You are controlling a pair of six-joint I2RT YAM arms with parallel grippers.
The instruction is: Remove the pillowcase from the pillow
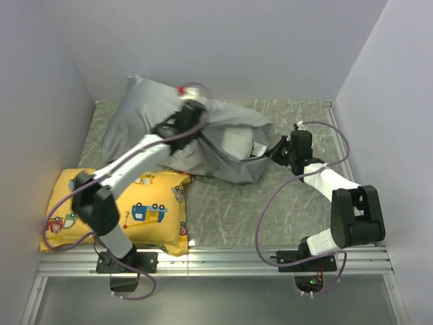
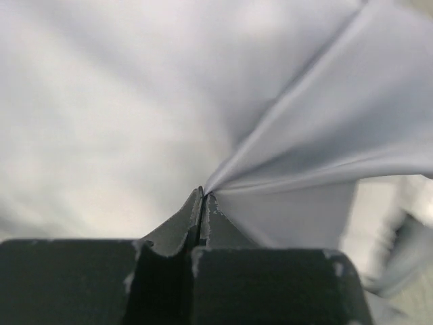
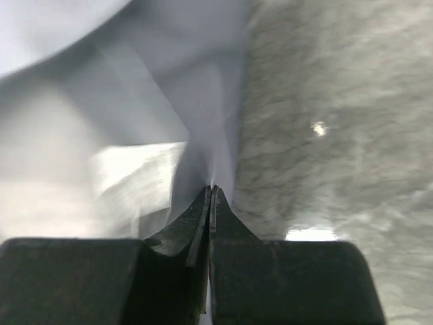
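Note:
The silver-grey pillowcase (image 1: 145,115) lies bulging and wrinkled at the back middle of the table, still around the white pillow (image 1: 238,141), which shows at the case's open right end. My left gripper (image 1: 191,108) is shut on a fold of the pillowcase (image 2: 311,156) on its top, and the cloth pulls into taut pleats at the fingertips (image 2: 203,196). My right gripper (image 1: 276,150) is shut on the pillowcase's edge (image 3: 203,122) at the open end, with the pillow (image 3: 128,169) showing to the left of it.
A yellow cartoon-vehicle cushion (image 1: 118,210) lies at the front left, under the left arm. The marbled grey-green table top (image 1: 291,210) is bounded by white walls on the left, back and right. A metal rail (image 1: 216,261) runs along the near edge.

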